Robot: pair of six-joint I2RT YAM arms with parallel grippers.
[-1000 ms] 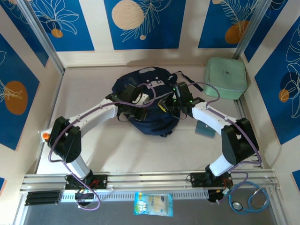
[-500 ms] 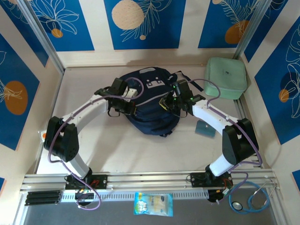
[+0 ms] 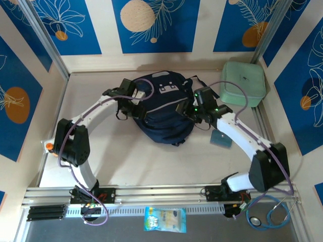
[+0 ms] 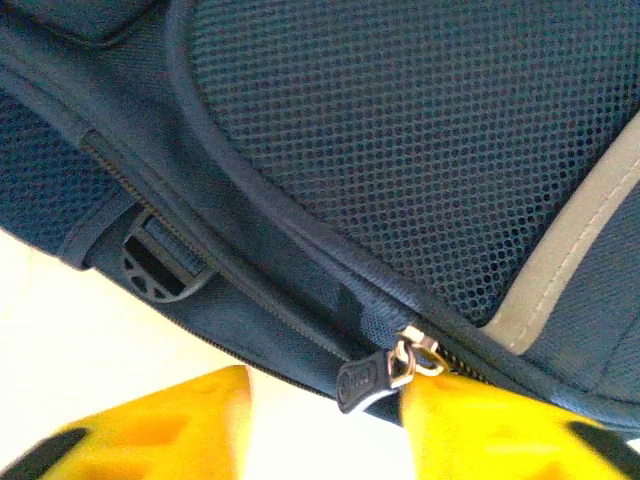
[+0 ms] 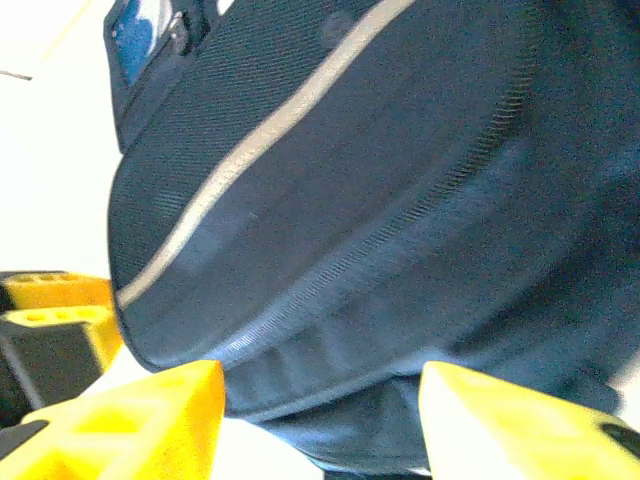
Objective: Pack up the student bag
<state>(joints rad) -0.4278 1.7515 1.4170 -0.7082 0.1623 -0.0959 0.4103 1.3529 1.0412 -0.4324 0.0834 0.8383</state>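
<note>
One student bag point(image 3: 162, 122) on table point(image 3: 101, 156), contents hidden.

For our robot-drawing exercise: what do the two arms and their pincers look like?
The left arm and right arm have white links, black joints and looping purple cables. The left pincer and right pincer have chunky yellow fingers.

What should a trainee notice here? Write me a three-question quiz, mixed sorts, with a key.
1. True or false: the left gripper and the right gripper both stand open at the student bag's sides.
2. What hangs nearest the left gripper's fingertips? A: zipper pull; B: pen; C: stethoscope.
3. Where does the pale green case lie?
Key: 1 true; 2 A; 3 at the far right corner of the table, outside the bag.
</note>
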